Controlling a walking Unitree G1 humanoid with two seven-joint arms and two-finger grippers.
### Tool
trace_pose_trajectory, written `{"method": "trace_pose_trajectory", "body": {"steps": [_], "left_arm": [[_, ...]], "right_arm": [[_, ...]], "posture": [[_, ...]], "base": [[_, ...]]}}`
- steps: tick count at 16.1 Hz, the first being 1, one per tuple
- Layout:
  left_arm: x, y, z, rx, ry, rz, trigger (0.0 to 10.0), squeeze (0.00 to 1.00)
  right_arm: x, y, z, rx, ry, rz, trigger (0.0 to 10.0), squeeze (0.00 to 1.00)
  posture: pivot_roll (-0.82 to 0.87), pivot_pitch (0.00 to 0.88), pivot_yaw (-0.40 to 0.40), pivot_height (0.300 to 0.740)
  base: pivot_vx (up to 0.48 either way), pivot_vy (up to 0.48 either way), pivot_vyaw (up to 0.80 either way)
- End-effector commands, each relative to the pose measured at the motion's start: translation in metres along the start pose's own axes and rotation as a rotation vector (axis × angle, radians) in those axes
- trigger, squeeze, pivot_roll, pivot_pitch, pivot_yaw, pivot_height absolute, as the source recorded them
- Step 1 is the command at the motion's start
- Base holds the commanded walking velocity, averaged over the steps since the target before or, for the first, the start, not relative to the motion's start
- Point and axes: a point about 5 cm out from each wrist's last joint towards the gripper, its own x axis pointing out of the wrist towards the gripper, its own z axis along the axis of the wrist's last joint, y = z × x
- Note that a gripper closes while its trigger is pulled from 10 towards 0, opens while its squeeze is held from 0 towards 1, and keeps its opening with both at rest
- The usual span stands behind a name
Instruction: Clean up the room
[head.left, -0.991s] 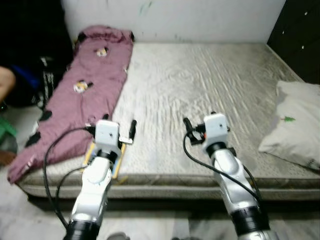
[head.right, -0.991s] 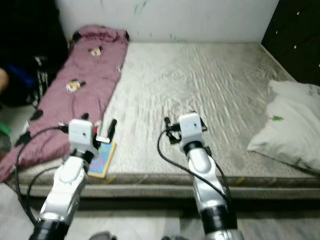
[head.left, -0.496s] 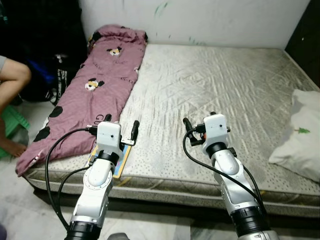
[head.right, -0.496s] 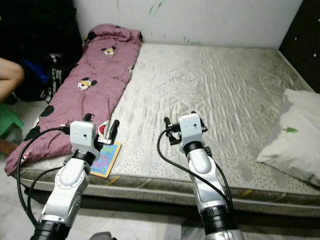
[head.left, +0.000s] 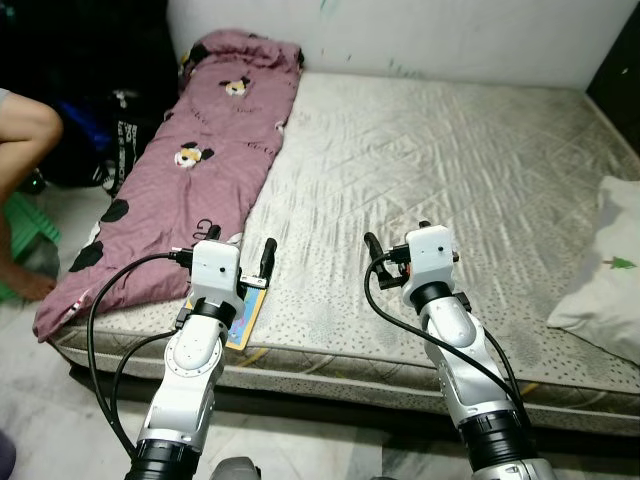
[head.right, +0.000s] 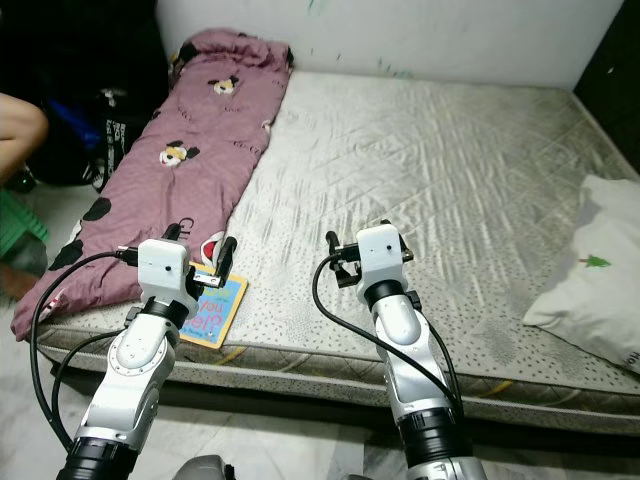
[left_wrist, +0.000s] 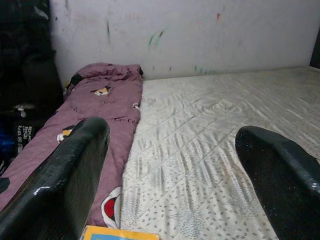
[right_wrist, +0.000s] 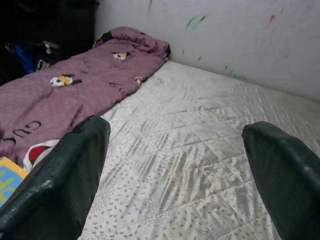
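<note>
A: What is seen on the bed (head.left: 430, 150)?

B: A bare quilted mattress is seen. A maroon blanket (head.left: 190, 170) with cartoon prints is laid along its 9 o'clock edge, running from 11 o'clock at the wall to the near corner at 8 o'clock, where it hangs over the side. A white pillow (head.left: 605, 275) is noted at 3 o'clock. A flat book (head.right: 212, 310) with a blue and yellow cover is lying at 7 o'clock on the mattress, just beside the blanket's lower end.

A: And the grippers?

B: The left gripper (head.left: 240, 250) is held over the near edge of the mattress, above the book, not touching it. Its jaws are spread, with nothing between them. The right gripper (head.right: 357, 247) is held near 6 o'clock over bare mattress, jaws likewise spread and empty.

A: Anything off the bed?

B: A person's knee (head.left: 25, 125) is recorded at 9 o'clock, beside dark bags (head.left: 95, 150) on the floor. A marked white wall (left_wrist: 190, 35) is seen behind the bed.
</note>
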Motion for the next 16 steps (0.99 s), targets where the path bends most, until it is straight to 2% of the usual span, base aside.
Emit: {"method": "trace_pose_trajectory", "body": {"steps": [1, 4, 8, 12, 13, 16], "left_arm": [[0.0, 0.002, 0.005, -0.001, -0.004, 0.019, 10.0, 0.0], [0.003, 0.003, 0.009, -0.054, -0.003, 0.028, 10.0, 0.0], [0.008, -0.004, 0.01, -0.041, -0.007, 0.004, 10.0, 0.0], [0.016, -0.006, 0.02, -0.11, -0.029, 0.029, 10.0, 0.0], [0.017, -0.008, 0.023, -0.106, -0.039, 0.023, 10.0, 0.0], [0.012, -0.008, 0.017, -0.09, -0.02, 0.015, 10.0, 0.0]], "right_arm": [[0.002, 0.002, -0.001, 0.018, 0.009, 0.007, 10.0, 0.0], [0.005, 0.002, 0.001, 0.027, 0.009, -0.004, 10.0, 0.0], [0.003, -0.006, -0.001, 0.013, 0.011, -0.028, 10.0, 0.0], [0.012, -0.001, 0.003, -0.002, -0.005, -0.019, 10.0, 0.0], [0.014, 0.001, 0.005, -0.003, -0.013, -0.01, 10.0, 0.0], [0.01, 0.005, 0.003, 0.016, 0.002, -0.005, 10.0, 0.0]], "posture": [[0.05, 0.0, -0.018, 0.74], [0.05, 0.0, -0.007, 0.74], [0.03, 0.0, -0.004, 0.74], [0.05, 0.0, -0.025, 0.74], [0.05, 0.0, -0.026, 0.74], [0.04, 0.0, -0.021, 0.74]], "base": [[0.0, 0.0, 0.0], [0.0, 0.0, 0.0], [0.0, 0.0, -0.71], [0.0, 0.0, 0.0], [0.0, 0.0, 0.0], [0.0, 0.0, -0.76]]}}
